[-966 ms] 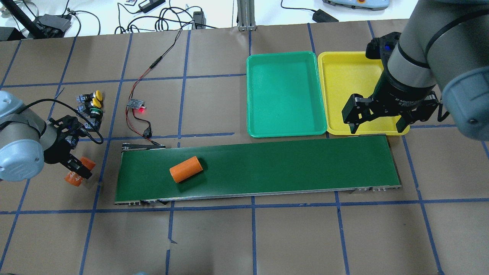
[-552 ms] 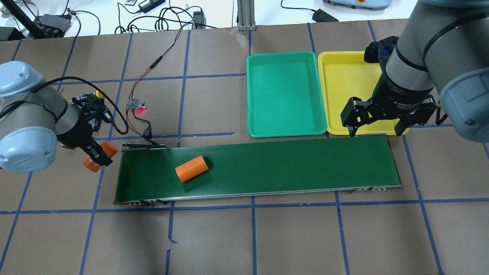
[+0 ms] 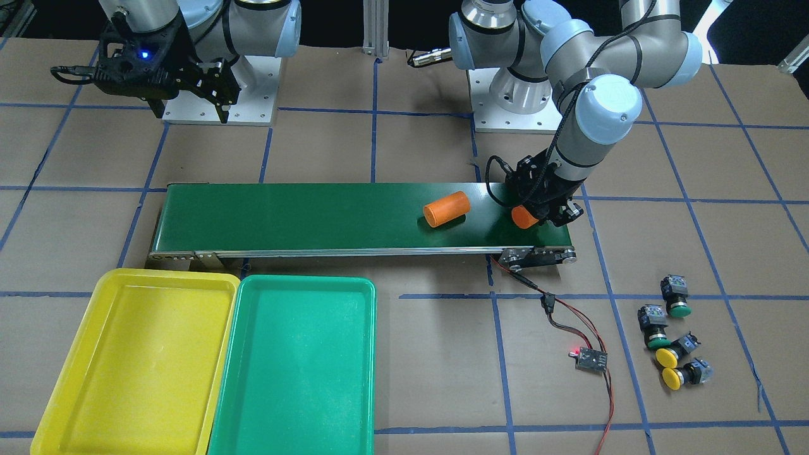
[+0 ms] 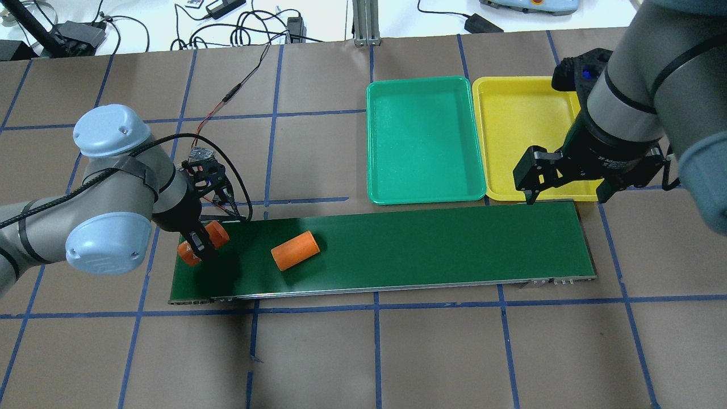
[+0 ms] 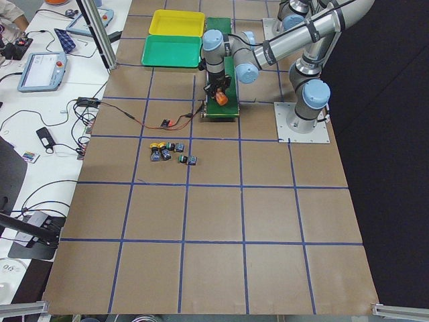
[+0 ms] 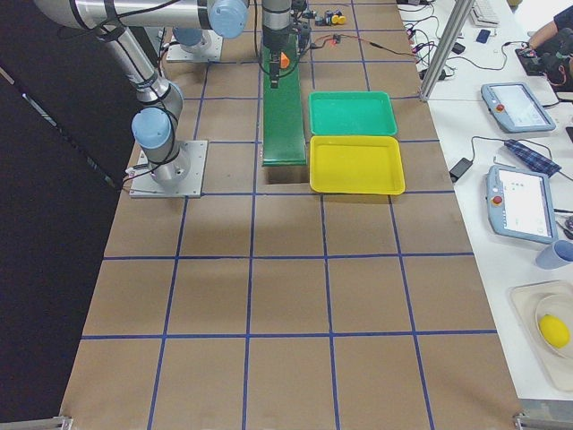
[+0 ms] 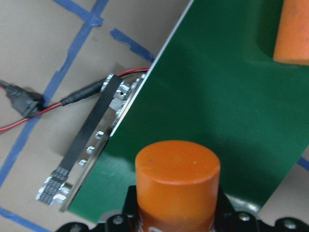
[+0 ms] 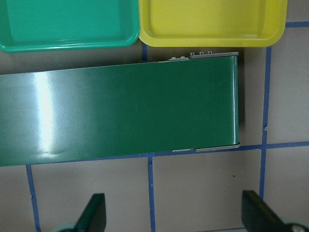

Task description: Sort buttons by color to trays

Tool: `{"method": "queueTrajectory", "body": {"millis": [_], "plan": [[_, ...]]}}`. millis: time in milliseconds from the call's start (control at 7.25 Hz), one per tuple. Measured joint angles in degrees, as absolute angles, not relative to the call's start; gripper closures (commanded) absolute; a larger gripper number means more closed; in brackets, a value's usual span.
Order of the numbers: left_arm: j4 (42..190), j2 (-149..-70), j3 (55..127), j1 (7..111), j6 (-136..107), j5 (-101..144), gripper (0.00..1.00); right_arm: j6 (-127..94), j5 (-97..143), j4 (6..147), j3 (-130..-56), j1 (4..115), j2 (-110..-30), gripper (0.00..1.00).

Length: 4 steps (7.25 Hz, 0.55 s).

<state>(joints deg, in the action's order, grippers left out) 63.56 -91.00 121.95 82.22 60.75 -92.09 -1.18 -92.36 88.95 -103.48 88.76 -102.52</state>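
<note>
Two green buttons (image 3: 679,308) (image 3: 657,342) and two yellow buttons (image 3: 665,357) (image 3: 673,378) lie in a cluster on the table beyond the conveyor belt's (image 4: 426,244) left end; the left arm hides them in the overhead view. The green tray (image 4: 426,139) and the yellow tray (image 4: 517,125) sit side by side, both empty. My left gripper (image 4: 201,241) is shut on an orange cylinder (image 7: 176,179) above the belt's left end. My right gripper (image 4: 568,194) hangs open and empty over the belt's right end, by the yellow tray's near rim.
A second orange cylinder (image 4: 295,250) lies on its side on the belt, right of the held one. A small circuit board with a red light (image 3: 591,359) and red-black wires runs to the belt's left end. Cables lie along the far table edge.
My left arm has swung right, carrying the orange cylinder from beside the belt to above its left end. The cylinder lying on the belt has drifted right. The right gripper barely shifted.
</note>
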Motion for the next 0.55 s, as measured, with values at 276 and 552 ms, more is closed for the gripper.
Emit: {"method": "queueTrajectory", "body": {"millis": [276, 552], "plan": [[62.58, -90.34, 121.21, 82.0, 57.1, -91.96, 0.0, -0.93, -91.7, 89.53, -103.53, 88.77, -102.65, 0.0], [65.03, -91.78, 114.92, 77.67, 55.68, -92.01, 0.0, -1.09, -91.45, 89.67, -103.57, 88.77, -102.61, 0.0]]}}
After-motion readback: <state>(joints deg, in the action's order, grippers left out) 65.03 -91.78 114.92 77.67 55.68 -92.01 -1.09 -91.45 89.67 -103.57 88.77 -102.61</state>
